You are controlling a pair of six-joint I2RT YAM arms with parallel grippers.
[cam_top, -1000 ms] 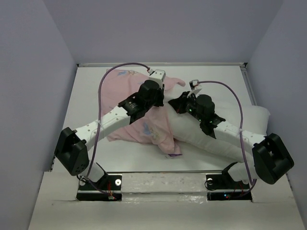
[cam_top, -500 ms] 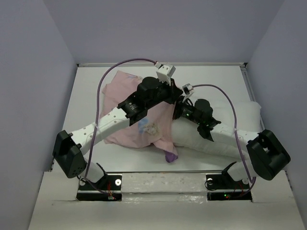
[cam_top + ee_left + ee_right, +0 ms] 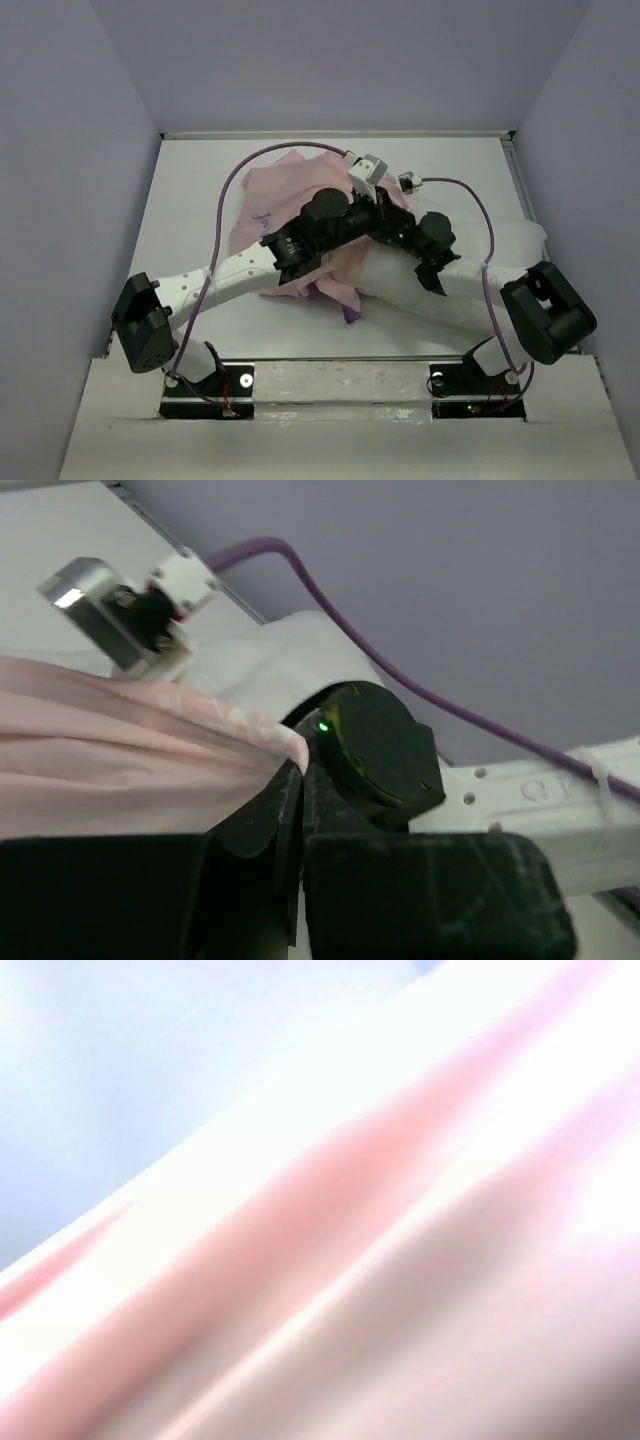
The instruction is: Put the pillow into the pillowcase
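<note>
The pale pink pillowcase [image 3: 272, 198] lies bunched at mid-table, its purple underside showing at a lower corner [image 3: 350, 312]. The white pillow [image 3: 500, 255] lies to the right, its left end under the pink fabric. My left gripper [image 3: 383, 206] reaches across the case and is shut on a pinched edge of it; in the left wrist view the jaws [image 3: 300, 765] clamp the pink cloth [image 3: 110, 780]. My right gripper [image 3: 400, 224] sits right against the left one, its fingers hidden. The right wrist view shows only blurred pink cloth [image 3: 350, 1210].
The purple cables [image 3: 225, 190] of both arms loop over the work area. The right arm's black wrist joint [image 3: 375, 750] is directly beyond my left fingers. Grey walls close the table at the back and on both sides.
My left arm has swung right and dragged the pillowcase with it over the pillow's left end. The case has bunched narrower. My right gripper has barely moved, staying at the case's edge.
</note>
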